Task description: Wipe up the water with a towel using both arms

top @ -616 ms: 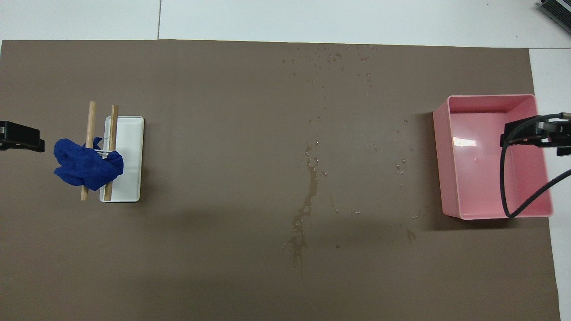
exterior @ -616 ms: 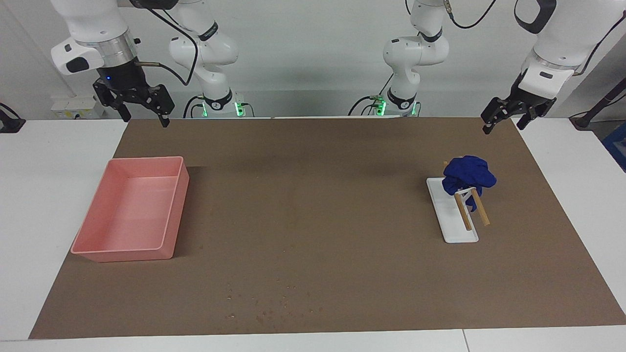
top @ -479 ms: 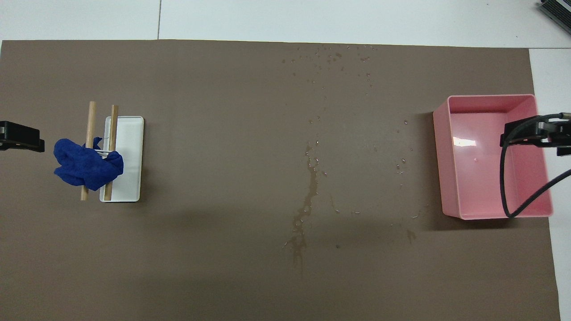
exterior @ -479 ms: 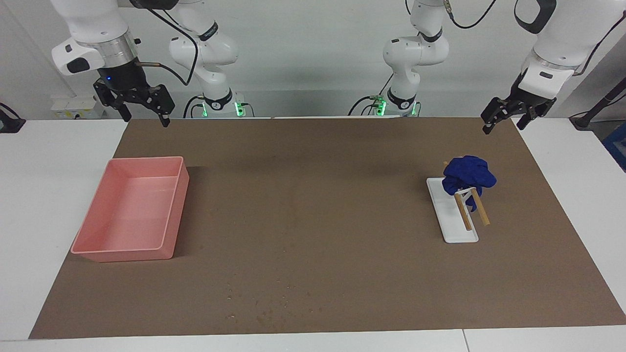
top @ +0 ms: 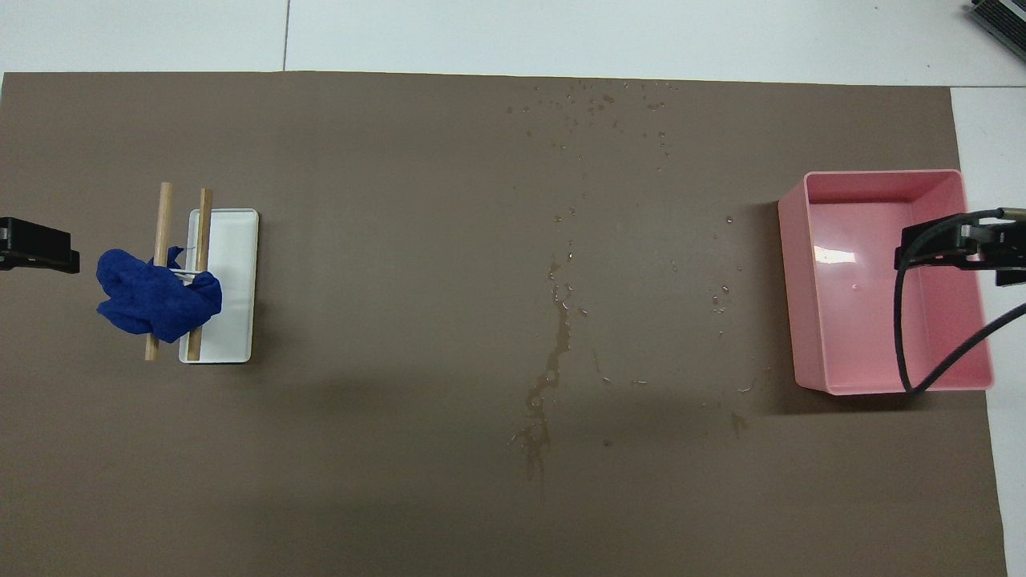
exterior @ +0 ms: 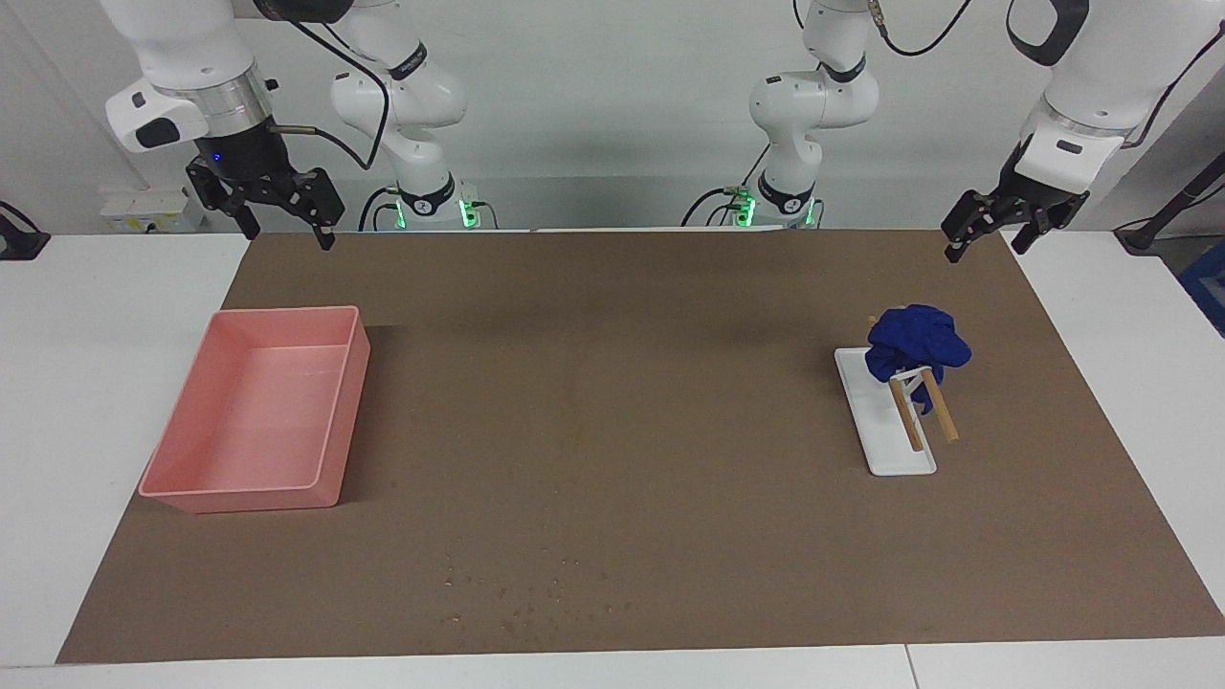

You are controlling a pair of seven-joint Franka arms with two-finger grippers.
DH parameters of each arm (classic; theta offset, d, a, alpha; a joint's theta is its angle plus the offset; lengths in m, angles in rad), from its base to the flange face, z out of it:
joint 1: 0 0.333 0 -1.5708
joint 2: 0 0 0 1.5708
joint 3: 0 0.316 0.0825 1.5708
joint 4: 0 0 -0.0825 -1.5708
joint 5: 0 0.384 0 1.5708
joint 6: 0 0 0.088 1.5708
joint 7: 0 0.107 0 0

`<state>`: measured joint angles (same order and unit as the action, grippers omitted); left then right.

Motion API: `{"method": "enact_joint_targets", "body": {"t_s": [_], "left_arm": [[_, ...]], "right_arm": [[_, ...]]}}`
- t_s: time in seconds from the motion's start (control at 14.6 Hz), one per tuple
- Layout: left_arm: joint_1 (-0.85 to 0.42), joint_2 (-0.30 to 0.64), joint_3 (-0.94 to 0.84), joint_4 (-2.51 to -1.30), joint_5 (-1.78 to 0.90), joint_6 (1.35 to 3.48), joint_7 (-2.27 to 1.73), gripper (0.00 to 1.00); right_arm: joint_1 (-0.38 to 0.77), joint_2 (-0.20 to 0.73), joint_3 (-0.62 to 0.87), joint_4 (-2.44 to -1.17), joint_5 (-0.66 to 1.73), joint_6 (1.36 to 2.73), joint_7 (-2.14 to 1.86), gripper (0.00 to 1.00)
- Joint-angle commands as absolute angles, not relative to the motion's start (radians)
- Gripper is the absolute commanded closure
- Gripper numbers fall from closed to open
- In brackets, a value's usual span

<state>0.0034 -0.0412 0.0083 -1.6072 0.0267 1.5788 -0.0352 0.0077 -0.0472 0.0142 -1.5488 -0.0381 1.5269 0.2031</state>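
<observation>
I see the pink bin (exterior: pixel 254 411) apparently empty; towel (exterior: pixel 916 345) draped over the rack on the white tray (exterior: pixel 880 431); left gripper (exterior: pixel 986 230) and right gripper (exterior: pixel 278 206) both spread wide, holding nothing.

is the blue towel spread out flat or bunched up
Bunched up. The towel sits as a crumpled lump draped over the two wooden bars of the rack, off the mat, not laid flat.

Even bright overhead light, sharp focus; soft shadows on mat (top: pixel 361 481); glare spot inside pink bin (top: pixel 830 255).
</observation>
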Motion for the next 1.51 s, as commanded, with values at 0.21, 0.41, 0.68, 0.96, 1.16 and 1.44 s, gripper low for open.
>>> {"method": "enact_joint_targets", "body": {"t_s": [0.21, 0.41, 0.68, 0.96, 1.16, 1.44], "left_arm": [[0.008, -0.089, 0.018, -1.721, 0.026, 1.716, -0.037, 0.0], [0.011, -0.104, 0.02, -1.821, 0.026, 1.831, -0.16, 0.0], [0.017, -0.101, 0.02, -1.916, 0.026, 1.925, -0.542, 0.0], [0.031, -0.1, 0.021, -2.035, 0.026, 2.025, -0.779, 0.0], [0.032, -0.089, 0.021, -2.097, 0.028, 2.1, -0.963, 0.0], [0.031, -0.08, 0.021, -2.125, 0.029, 2.132, -1.0, 0.0]], "right_arm": [[0.0, -0.074, 0.017, -1.577, -0.018, 1.517, 0.189, 0.0], [0.0, -0.078, 0.017, -1.575, -0.017, 1.522, 0.19, 0.0], [-0.002, -0.08, 0.015, -1.58, -0.017, 1.526, 0.193, 0.0], [0.006, -0.092, 0.017, -1.606, -0.017, 1.566, 0.198, 0.0], [0.009, -0.097, 0.015, -1.621, -0.017, 1.569, 0.198, 0.0], [0.011, -0.098, 0.017, -1.62, -0.017, 1.568, 0.195, 0.0]]}}
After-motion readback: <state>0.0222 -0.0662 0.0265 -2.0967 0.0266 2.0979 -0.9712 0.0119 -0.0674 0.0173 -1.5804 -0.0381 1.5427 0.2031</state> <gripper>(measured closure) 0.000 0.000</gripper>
